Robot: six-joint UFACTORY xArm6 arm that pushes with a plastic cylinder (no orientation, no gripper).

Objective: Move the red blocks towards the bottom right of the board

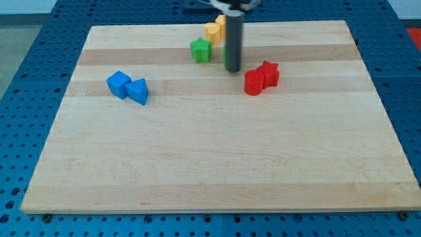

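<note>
Two red blocks touch each other right of the board's top centre: a red cylinder (254, 83) and a red star (268, 72) just to its upper right. My tip (233, 69) rests on the board just to the upper left of the red cylinder, a small gap away. The dark rod rises from it to the view's top edge.
A green star (201, 49) lies left of the rod. A sliver of another green block (225, 52) shows behind the rod. Two yellow blocks (215, 29) sit near the top edge. A blue cube (119, 84) and a blue triangular block (138, 91) touch at left. The wooden board (210, 164) sits on a blue pegboard.
</note>
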